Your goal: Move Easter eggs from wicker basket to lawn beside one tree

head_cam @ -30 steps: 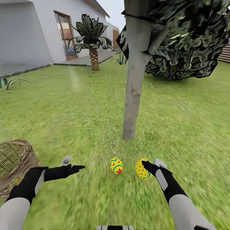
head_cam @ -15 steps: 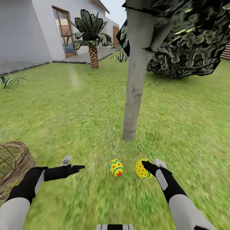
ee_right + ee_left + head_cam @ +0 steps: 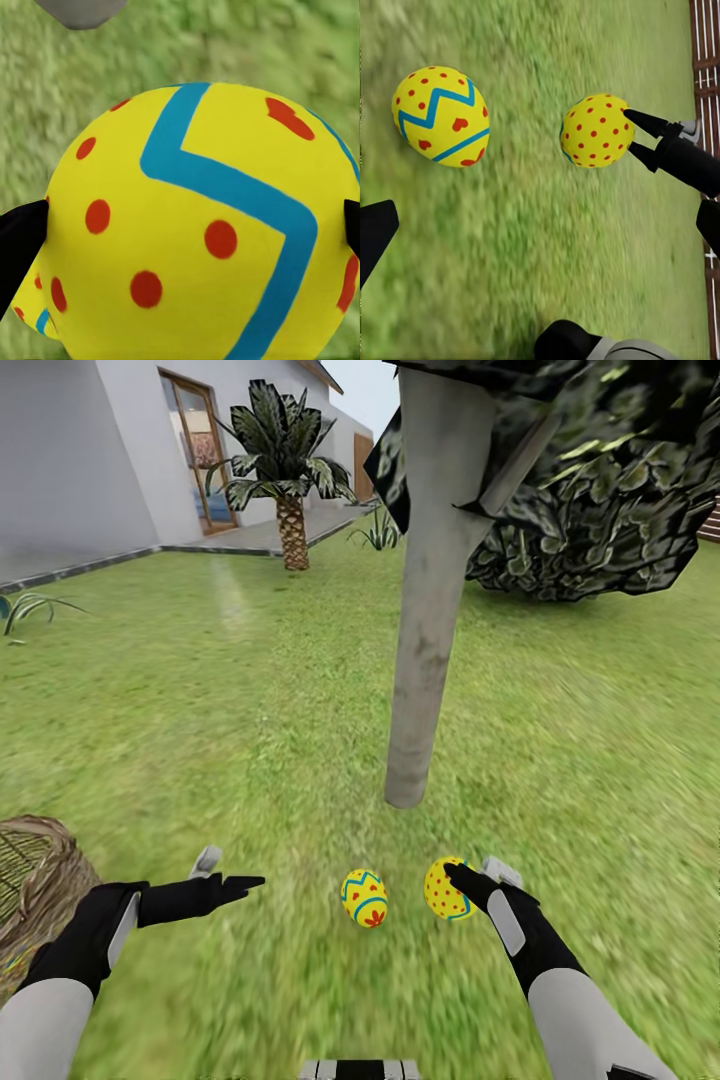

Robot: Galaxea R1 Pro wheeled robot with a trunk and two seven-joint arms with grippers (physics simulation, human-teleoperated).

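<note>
A yellow Easter egg (image 3: 364,897) (image 3: 440,116) with red dots and a blue zigzag lies on the lawn (image 3: 250,710), a short way in front of the pale grey tree trunk (image 3: 418,620). My right gripper (image 3: 472,876) (image 3: 639,135) (image 3: 187,232) is shut on a second Easter egg (image 3: 444,888) (image 3: 596,130) (image 3: 202,225), held just above the grass beside the first. To the left of the lying egg, my left gripper (image 3: 236,870) (image 3: 472,285) stands open with nothing in it. The wicker basket (image 3: 35,880) sits at the left edge, partly behind my left arm.
Dark speckled foliage (image 3: 590,480) hangs from the tree at the upper right. A short palm (image 3: 290,470) and the white house (image 3: 90,450) with a glass door stand far back at the left. Open grass stretches on both sides of the trunk.
The whole view has shifted a little: the basket has slid toward the lower left edge and the lying egg sits slightly lower. Both arms hold the same pose.
</note>
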